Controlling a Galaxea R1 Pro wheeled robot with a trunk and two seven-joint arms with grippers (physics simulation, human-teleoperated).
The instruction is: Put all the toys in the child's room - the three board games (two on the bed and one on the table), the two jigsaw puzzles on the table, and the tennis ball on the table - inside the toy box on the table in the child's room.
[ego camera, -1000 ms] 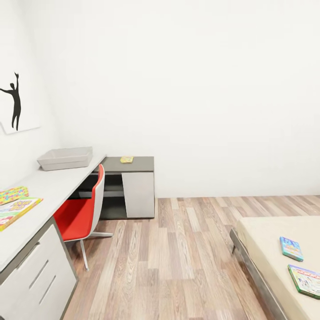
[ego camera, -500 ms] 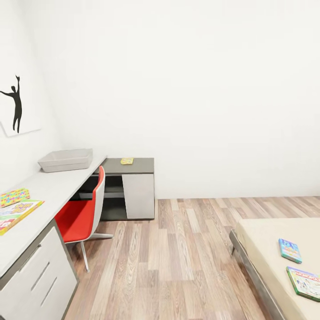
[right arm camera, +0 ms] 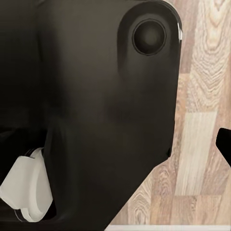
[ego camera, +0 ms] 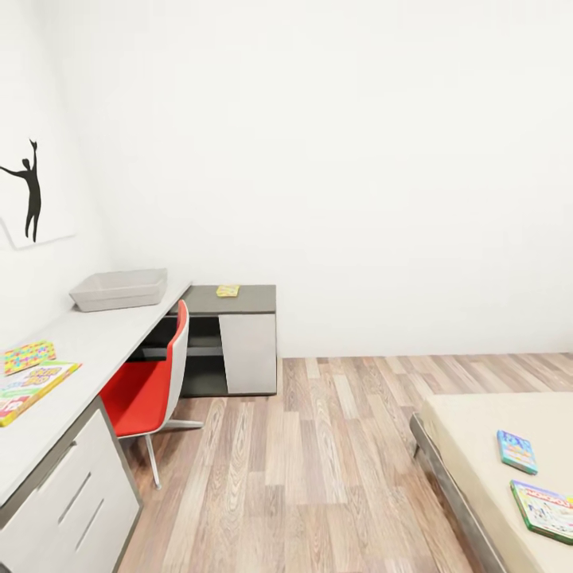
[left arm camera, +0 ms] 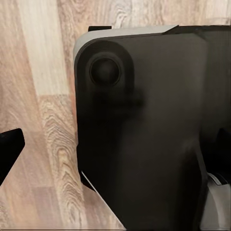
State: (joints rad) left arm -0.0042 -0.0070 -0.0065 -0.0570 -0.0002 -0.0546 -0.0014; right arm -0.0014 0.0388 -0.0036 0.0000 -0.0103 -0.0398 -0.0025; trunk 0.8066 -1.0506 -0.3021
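The toy box [ego camera: 119, 289] is sitting at the far end of the tabletop [ego camera: 87, 342]. Two board games, blue [ego camera: 517, 450] and green-edged [ego camera: 544, 510], are lying on the bed [ego camera: 477, 430]. I cannot tell whether either gripper is spread or pressed together.

Bed [ego camera: 469, 434] with two board games [ego camera: 517, 451]

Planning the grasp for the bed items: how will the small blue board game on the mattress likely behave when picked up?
The small blue board game looks like a thin flat box, so probably stiff and light. It lies flat on the beige bed, so rolling or tipping seems unlikely. The soft cover may give under a push, and its low edges could be hard to pinch.
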